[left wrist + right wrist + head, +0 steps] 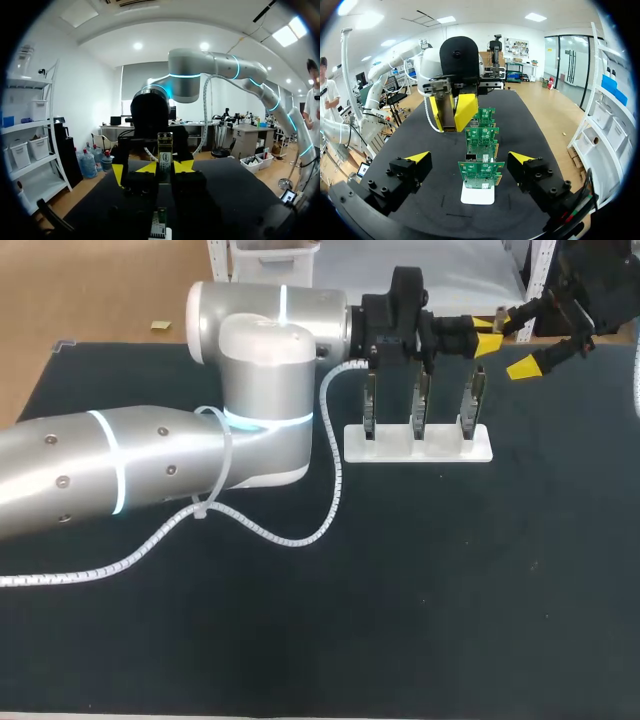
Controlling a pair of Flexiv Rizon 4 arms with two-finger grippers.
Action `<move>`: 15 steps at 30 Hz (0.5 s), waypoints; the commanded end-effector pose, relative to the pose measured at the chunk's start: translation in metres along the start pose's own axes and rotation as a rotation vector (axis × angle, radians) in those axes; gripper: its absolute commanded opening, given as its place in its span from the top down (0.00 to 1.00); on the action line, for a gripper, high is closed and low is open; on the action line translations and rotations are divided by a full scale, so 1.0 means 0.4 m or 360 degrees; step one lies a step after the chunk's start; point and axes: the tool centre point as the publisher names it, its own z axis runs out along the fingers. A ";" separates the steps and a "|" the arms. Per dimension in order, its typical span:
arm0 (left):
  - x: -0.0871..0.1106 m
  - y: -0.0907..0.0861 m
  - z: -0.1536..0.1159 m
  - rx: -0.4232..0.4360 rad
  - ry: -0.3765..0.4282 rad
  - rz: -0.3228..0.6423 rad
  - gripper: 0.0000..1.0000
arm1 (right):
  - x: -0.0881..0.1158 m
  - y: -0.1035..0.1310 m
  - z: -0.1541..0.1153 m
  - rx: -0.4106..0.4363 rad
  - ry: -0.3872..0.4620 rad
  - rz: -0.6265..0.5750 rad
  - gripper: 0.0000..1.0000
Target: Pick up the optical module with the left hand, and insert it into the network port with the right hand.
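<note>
My left gripper (164, 172) is shut on the optical module (165, 150), a slim metal bar with a labelled face, held upright above the table. In the head view this gripper (488, 335) hangs beyond the far end of the white rack (400, 452). In the right wrist view it (452, 112) faces me with the module (447, 107) between its yellow tips. My right gripper (470, 160) stands wide open with nothing in it, just ahead of the left gripper, at the table's far right (515, 340). Three green circuit boards (480, 172) stand in the rack, the nearest with a small metal port (470, 158).
My left arm's big silver links (260, 390) lie across the table's left half, trailing a white spiral cable (300, 538). The table is covered by a dark mat (420, 590). One circuit board's top edge (159, 227) shows under my left gripper.
</note>
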 end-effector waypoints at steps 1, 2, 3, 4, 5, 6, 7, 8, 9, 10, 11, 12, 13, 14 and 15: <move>0.008 0.013 0.002 0.0008 -0.0002 -0.0008 1.00 | -0.001 0.001 0.000 0.0002 0.0001 0.0000 0.00; 0.009 0.014 0.002 0.0007 -0.0001 -0.0010 1.00 | -0.001 0.001 0.000 0.0002 0.0001 0.0000 0.00; 0.011 0.015 0.002 0.0007 0.0000 -0.0013 1.00 | -0.001 0.001 0.000 0.0002 0.0001 0.0000 0.00; 0.012 0.015 0.002 0.0008 0.0001 -0.0015 1.00 | -0.001 0.001 0.000 0.0002 0.0001 0.0000 0.00; 0.015 0.015 0.002 0.0007 0.0002 -0.0021 1.00 | -0.001 0.001 0.000 0.0002 0.0001 0.0000 0.00; 0.016 0.016 0.001 0.0006 0.0001 -0.0024 1.00 | -0.001 0.001 0.000 0.0002 0.0001 0.0000 0.00; 0.018 0.017 0.001 0.0005 0.0001 -0.0026 1.00 | -0.001 0.001 0.000 0.0002 0.0001 0.0000 0.00; 0.020 0.018 0.000 0.0003 0.0001 -0.0032 1.00 | -0.001 0.001 0.000 0.0002 0.0001 0.0000 0.00; 0.021 0.020 -0.001 0.0002 0.0000 -0.0034 1.00 | -0.001 0.001 0.000 0.0002 0.0001 0.0000 0.00; 0.021 0.021 -0.002 0.0000 -0.0001 -0.0036 1.00 | -0.001 0.001 0.000 0.0002 0.0001 0.0000 0.00; 0.022 0.022 -0.002 -0.0001 -0.0001 -0.0037 1.00 | -0.001 0.001 0.000 0.0002 0.0001 0.0000 0.00; 0.023 0.023 -0.003 -0.0001 0.0000 -0.0038 1.00 | -0.001 0.001 0.000 0.0002 0.0001 0.0000 0.00; 0.024 0.023 -0.003 -0.0002 0.0000 -0.0038 1.00 | -0.001 0.001 0.000 0.0002 0.0001 0.0000 0.00; 0.024 0.023 -0.003 -0.0002 0.0001 -0.0038 1.00 | -0.001 0.001 0.000 0.0002 0.0001 0.0000 0.00; 0.026 0.024 -0.003 -0.0004 0.0006 -0.0039 1.00 | -0.001 0.001 0.000 0.0002 0.0001 0.0000 0.00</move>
